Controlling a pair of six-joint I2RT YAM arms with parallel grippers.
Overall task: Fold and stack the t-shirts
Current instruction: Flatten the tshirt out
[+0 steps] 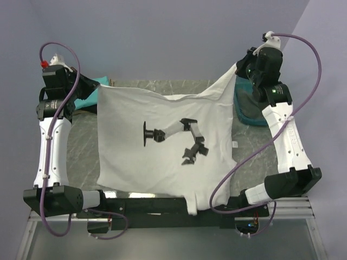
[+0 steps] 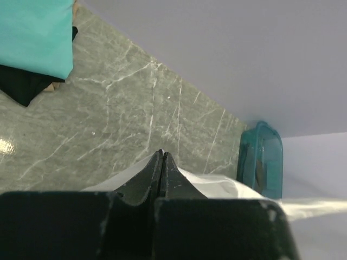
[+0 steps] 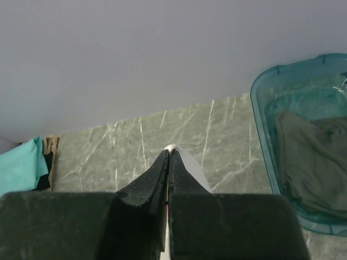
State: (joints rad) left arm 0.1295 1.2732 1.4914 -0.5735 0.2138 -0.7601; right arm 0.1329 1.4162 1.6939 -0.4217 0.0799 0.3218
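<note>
1. The left end effector (image 2: 161,162) is pinched fully closed on one far corner of the white short-sleeved cloth t-shirt with a black-and-grey robot-arm print (image 1: 135,162). The right end effector (image 3: 168,161) is clamped the same way on the other far corner.
2. The shirt stretches between the two and trails back from them, print up, over the grey-green marbled worktop (image 1: 81,151). A sleeve spills over the near edge.
3. To lay it well, I judge both should hold the far edge taut and level — lowering together, so no ridge forms near the collar.
4. Below the left end effector lies a plain teal cloth t-shirt (image 2: 38,32) atop a black cloth t-shirt (image 2: 21,86).
5. Just right of the right end effector stands a translucent teal plastic tub (image 3: 260,119) — a dark crumpled cloth (image 3: 314,157) lies in it, but I cannot tell which garment it is.
</note>
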